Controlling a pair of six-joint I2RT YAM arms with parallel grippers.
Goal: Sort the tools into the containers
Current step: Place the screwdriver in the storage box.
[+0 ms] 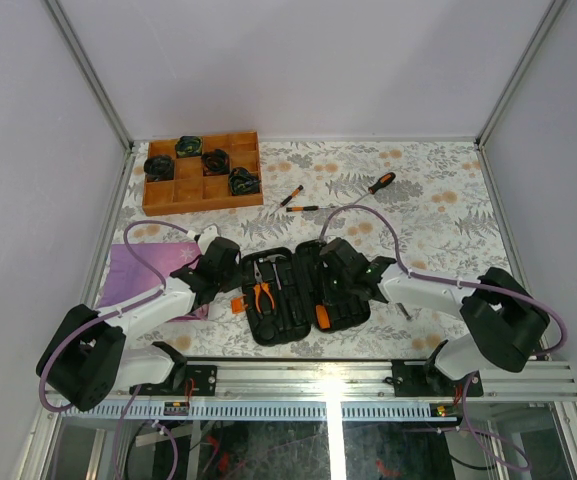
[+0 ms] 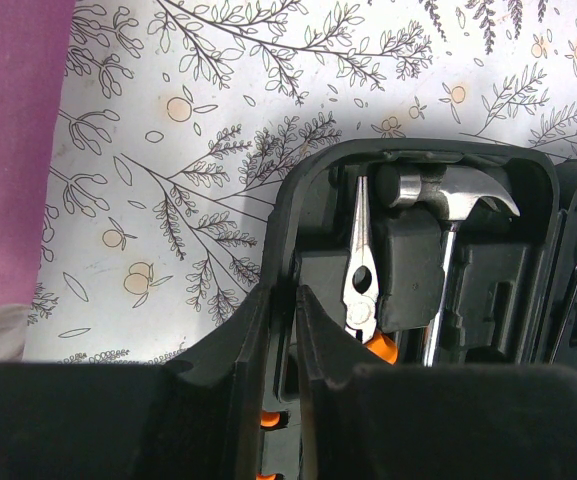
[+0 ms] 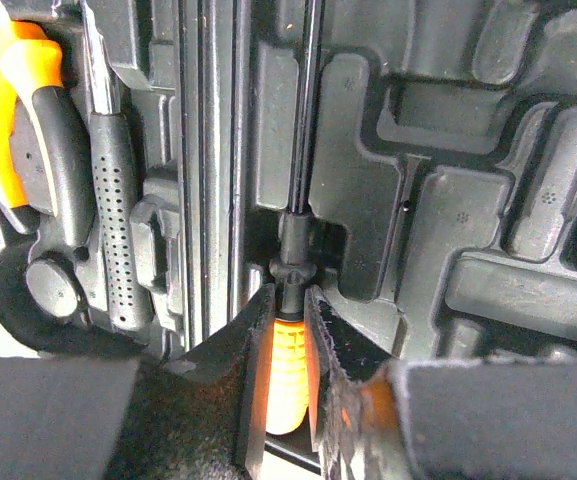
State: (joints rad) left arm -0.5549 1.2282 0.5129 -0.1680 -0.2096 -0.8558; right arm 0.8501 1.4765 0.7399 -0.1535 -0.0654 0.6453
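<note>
The open black case (image 1: 293,330) lies at the table's near centre. Orange-handled pliers (image 2: 360,280) and a steel hammer (image 2: 448,195) sit in the moulded slots of its left half. My left gripper (image 2: 295,292) is pinched shut on the left rim of the case (image 2: 313,190); in the top view that gripper (image 1: 238,290) is at the case's left edge. My right gripper (image 3: 289,292) is shut on an orange-handled screwdriver (image 3: 288,380), whose shaft lies along a slot in the right half of the case (image 3: 488,280). Three more screwdrivers (image 1: 303,208) lie on the cloth beyond the case.
A brown wooden compartment tray (image 1: 183,195) holding several dark round items stands at the back left. A purple cloth (image 1: 128,275) lies under the left arm. Metal frame posts rise at the back corners, and a rail runs along the near edge.
</note>
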